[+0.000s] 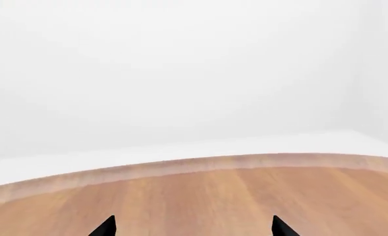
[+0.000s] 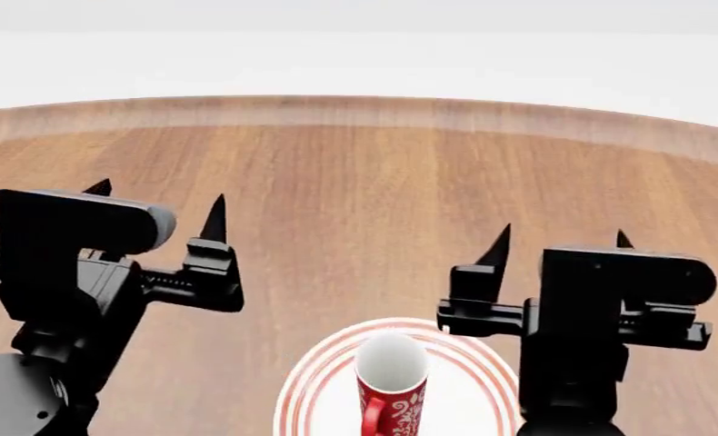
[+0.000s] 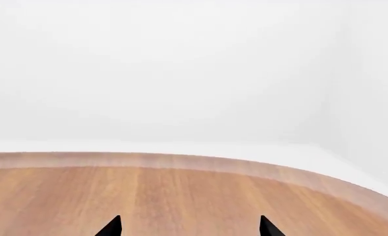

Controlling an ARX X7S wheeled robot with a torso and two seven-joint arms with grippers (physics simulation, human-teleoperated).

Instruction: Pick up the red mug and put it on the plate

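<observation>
In the head view the red mug (image 2: 392, 391) with white swirls and a white inside stands upright on the plate (image 2: 323, 381), a white plate with red rings, at the near edge of the wooden table. My left gripper (image 2: 156, 207) is open and empty, raised to the left of the plate. My right gripper (image 2: 561, 241) is open and empty, raised just right of the mug, apart from it. Each wrist view shows only two spread fingertips (image 1: 107, 227) (image 3: 113, 227) over bare wood; the mug and plate are out of those views.
The round wooden table (image 2: 359, 182) stretches ahead to its curved far edge (image 2: 359, 111). Beyond it is a white floor and white walls. No other mugs show in these views.
</observation>
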